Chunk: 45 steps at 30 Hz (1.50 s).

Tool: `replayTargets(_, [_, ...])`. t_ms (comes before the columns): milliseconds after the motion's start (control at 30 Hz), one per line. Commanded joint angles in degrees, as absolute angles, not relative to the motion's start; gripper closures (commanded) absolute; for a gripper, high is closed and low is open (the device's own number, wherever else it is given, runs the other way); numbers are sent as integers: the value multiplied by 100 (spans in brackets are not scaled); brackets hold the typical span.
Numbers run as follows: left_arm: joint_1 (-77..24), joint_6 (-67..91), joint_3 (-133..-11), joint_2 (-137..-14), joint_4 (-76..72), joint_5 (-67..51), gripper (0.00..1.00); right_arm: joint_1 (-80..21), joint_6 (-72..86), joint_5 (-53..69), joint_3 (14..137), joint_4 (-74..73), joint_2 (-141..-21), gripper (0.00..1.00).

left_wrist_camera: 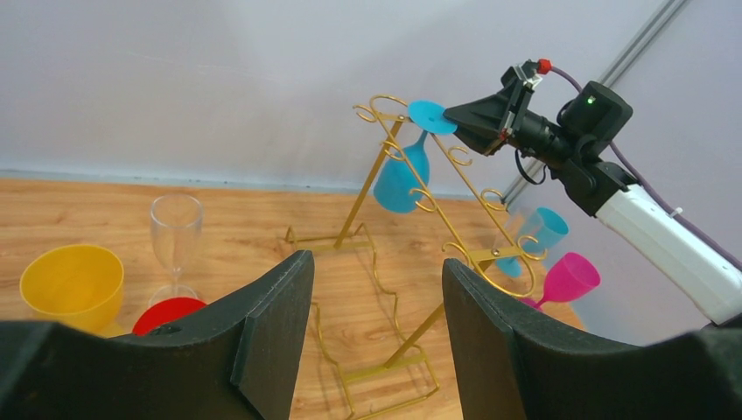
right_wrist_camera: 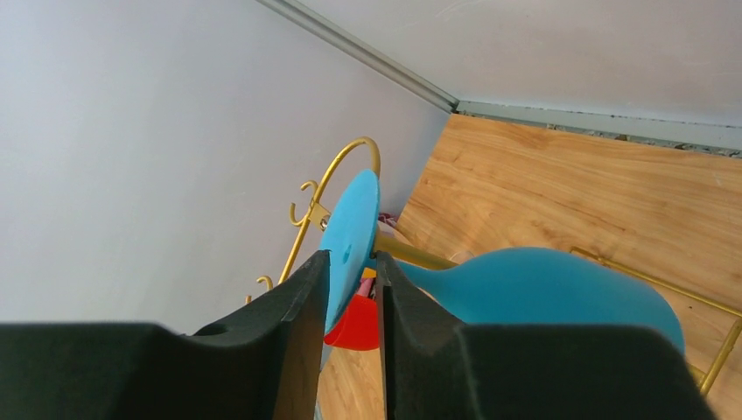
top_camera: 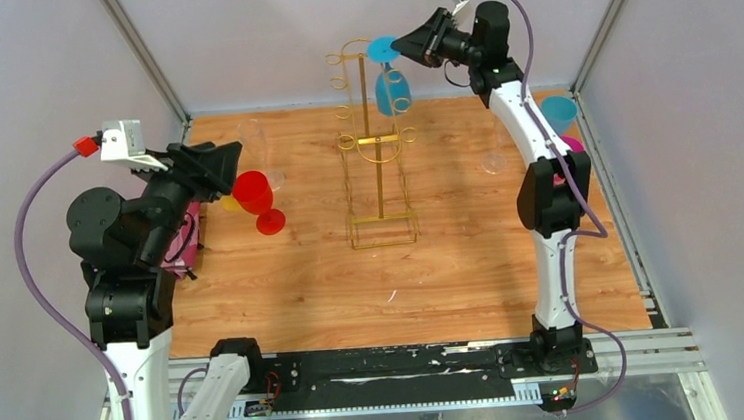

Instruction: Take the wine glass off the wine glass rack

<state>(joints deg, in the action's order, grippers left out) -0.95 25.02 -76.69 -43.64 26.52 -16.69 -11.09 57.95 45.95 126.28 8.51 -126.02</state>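
Top external: at twelve o'clock the wine glass (top_camera: pixel 392 93), likely light and slippery, is flanked at its foot (top_camera: pixel 379 49) by the right end effector (top_camera: pixel 399 48); grip cannot be told.

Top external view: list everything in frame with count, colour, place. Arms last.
wine glass rack: 1, gold, upright at table centre
blue wine glass: 1, blue, hanging upside down near the rack's top
red glass: 1, red, on the table left of the rack
yellow cup: 1, yellow, beside the red glass
clear glasses: 2, clear, one back left, one right of the rack
second blue glass: 1, light blue, far right
magenta glass: 1, magenta, far right
pink item: 1, pink, behind the left arm, unclear
left claw: black, open, empty
right claw: black, straddling the blue wine glass's foot
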Motion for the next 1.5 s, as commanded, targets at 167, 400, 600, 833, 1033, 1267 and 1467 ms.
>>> replayTargets(167, [-123, 2356, -7686, -4256, 2781, -1673, 38, -1195, 5967, 4551, 12762, 795, -12716, 78])
replayTargets(400, [-123, 2298, -7778, -4283, 2871, -1726, 38, -1031, 6464, 4513, 12524, 1282, -12619, 73])
replayTargets(600, [-123, 2358, -7761, -4289, 2832, -1780, 38, -1002, 6413, 4444, 12787, 967, -12638, 80])
replayTargets(833, [-123, 2416, -7712, -4265, 2783, -1828, 38, -945, 6562, 4399, 12855, 938, -12682, 100])
replayTargets(1033, [-123, 2435, -7671, -4250, 2789, -1854, 38, -884, 6822, 4204, 12705, 1025, -12534, 100])
replayTargets(1267, [-123, 2452, -7612, -4236, 2789, -1868, 38, -734, 7618, 4058, 12575, 1334, -12480, 100])
replayTargets(1467, [-121, 2469, -7577, -4246, 2800, -1897, 38, -500, 7713, 3940, 12740, 984, -12330, 100])
